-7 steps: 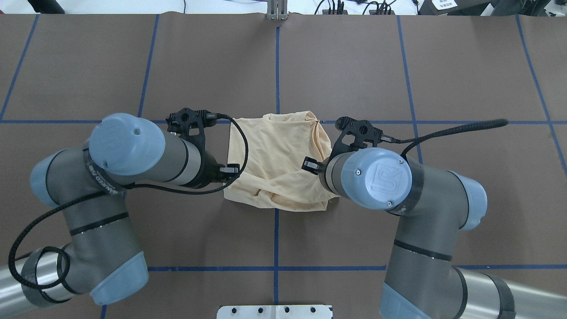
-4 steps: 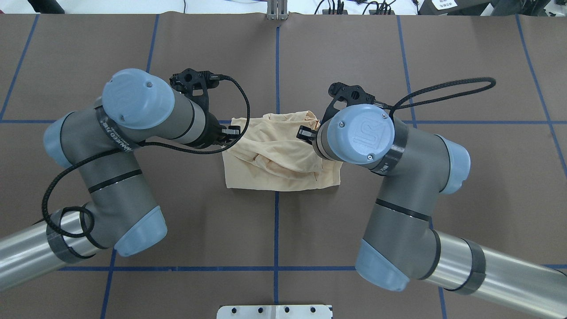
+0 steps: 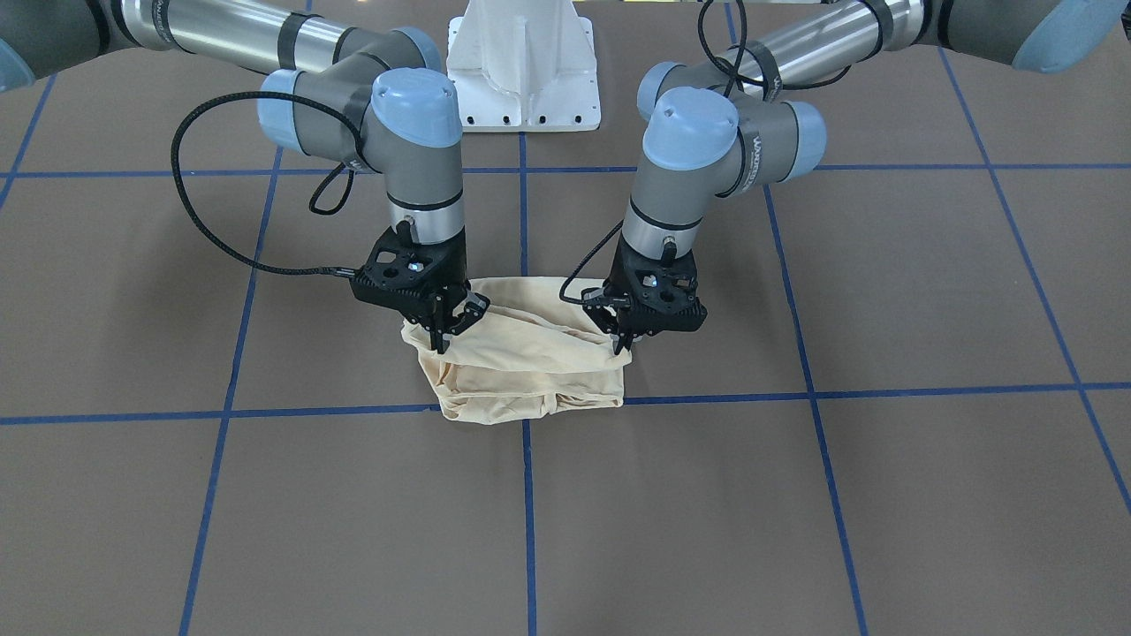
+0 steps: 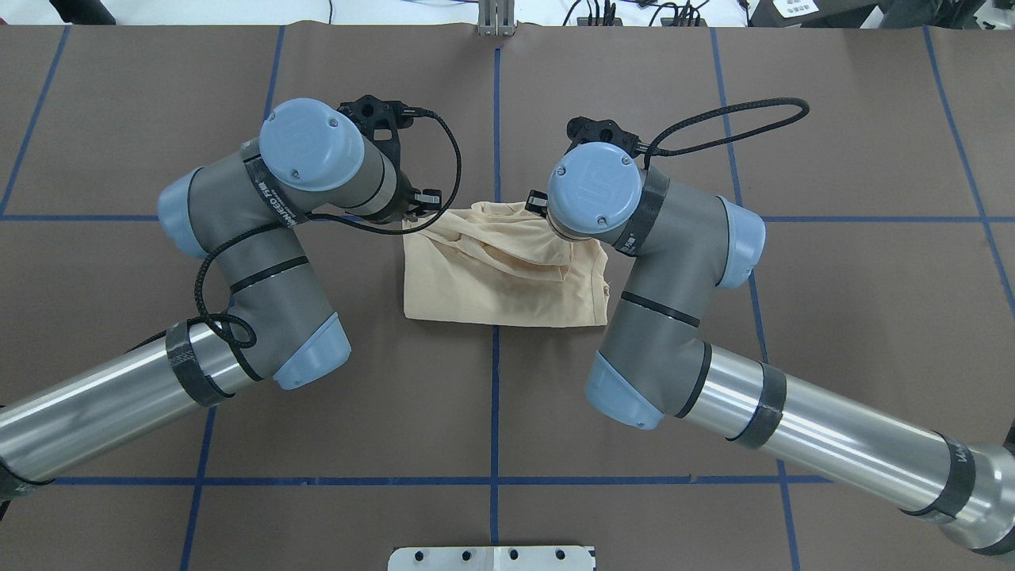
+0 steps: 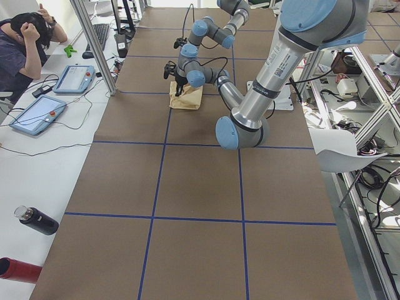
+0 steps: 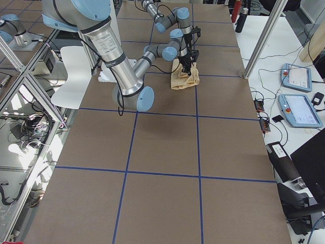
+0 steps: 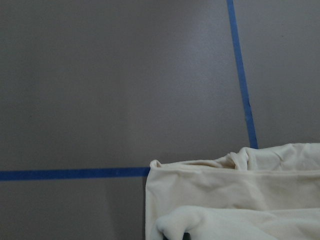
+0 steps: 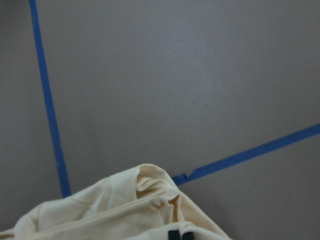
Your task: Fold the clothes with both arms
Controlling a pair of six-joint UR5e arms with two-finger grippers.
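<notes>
fabric this thin should be light and limp, so i expect it to sag and slide rather than hold a crease. the shirt (image 3: 526, 375) lies bunched in a rough rectangle on the table (image 3: 265, 495), stretched between the two grippers and just beneath them. the left gripper (image 3: 627, 340) is pressed together on the cloth edge under its fingers. the right gripper (image 3: 442, 340) pinches the opposite edge, and the fabric rises slightly to each. i judge the best hold is at the corners of the doubled edge, taking all layers, since a single-layer pinch would let the rest drop away.
</notes>
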